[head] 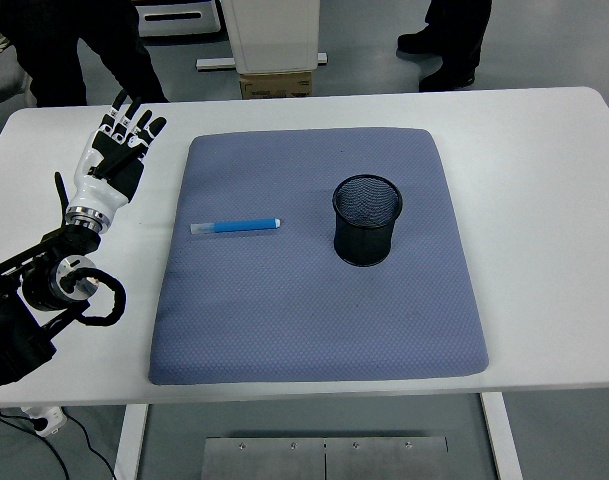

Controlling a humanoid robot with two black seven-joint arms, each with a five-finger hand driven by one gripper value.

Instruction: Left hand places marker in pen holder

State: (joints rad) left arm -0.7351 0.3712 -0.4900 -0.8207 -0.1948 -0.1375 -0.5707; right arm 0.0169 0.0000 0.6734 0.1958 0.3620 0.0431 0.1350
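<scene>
We see our left hand open and empty beside the mat, while the light, stiff, likely slippery marker lies flat left of the holder, best pinched mid-barrel.

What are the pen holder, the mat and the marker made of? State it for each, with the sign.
Black cylindrical mesh pen holder: likely metal wire mesh, matte; the weave shows through. Blue-grey padded mat: seemingly fabric over foam, dotted texture, soft rounded edges. Blue marker with pale cap: apparently smooth plastic.
</scene>
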